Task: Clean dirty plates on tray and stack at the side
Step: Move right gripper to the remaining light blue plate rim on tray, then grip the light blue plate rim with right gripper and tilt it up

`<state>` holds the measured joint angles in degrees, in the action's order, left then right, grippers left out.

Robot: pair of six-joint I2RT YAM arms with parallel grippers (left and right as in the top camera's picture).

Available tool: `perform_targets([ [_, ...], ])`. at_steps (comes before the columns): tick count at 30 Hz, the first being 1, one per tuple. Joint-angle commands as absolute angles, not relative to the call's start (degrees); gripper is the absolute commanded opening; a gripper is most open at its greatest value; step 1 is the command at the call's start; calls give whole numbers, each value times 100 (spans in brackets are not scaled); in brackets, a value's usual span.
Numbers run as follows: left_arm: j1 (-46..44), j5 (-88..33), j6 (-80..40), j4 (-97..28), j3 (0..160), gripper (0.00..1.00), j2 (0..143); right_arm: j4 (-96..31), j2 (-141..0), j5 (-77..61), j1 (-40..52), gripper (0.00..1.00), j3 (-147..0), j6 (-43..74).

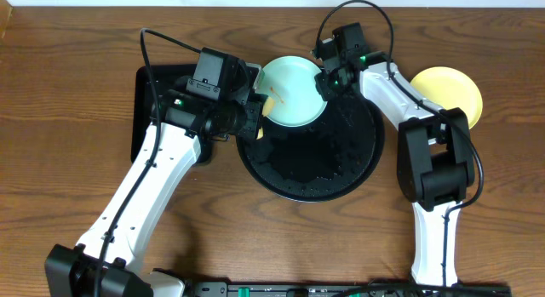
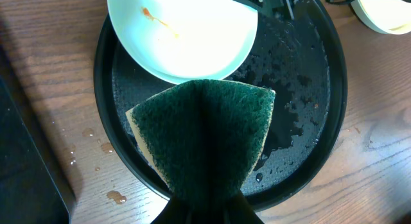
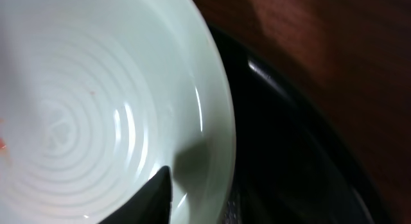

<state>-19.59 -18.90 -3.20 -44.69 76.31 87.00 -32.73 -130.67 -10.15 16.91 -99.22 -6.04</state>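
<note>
A sponge (image 2: pixel 205 134) is clamped in the left gripper (image 1: pixel 255 120); closure of the right gripper (image 1: pixel 328 82) on the plate (image 1: pixel 289 93) cannot be told.

The brown wooden table (image 1: pixel 68 93) carries a round black tray (image 1: pixel 341 174) in the middle, a rectangular black tray (image 1: pixel 149 118) far left and a pale yellow plate (image 1: pixel 451 91) far right. Small water drops (image 2: pixel 115 197) lie just beside the round tray.
</note>
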Motion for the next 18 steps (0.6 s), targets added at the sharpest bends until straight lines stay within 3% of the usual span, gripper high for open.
perform_targets([
  [1, -1931, -1833, -388, -4475, 7640, 8, 8646, -3275, -13122, -1076, 1695, 25, -9926, -517],
  [4, -1931, -1833, -390, -4475, 7640, 8, 8646, -3277, -13128, -1076, 1695, 16, -9902, -513],
  [7, -1931, -1833, -390, -4473, 7640, 8, 8646, -3301, -13128, -1072, 1695, 15, -9861, -469],
  [10, -1931, -1833, -388, -4475, 7640, 8, 8646, -3350, -13089, -950, 1693, 1, -9861, -244],
  [18, -1931, -1833, -390, -4480, 7640, 8, 8646, -4276, -12265, -189, 1675, 1, -9861, 705],
])
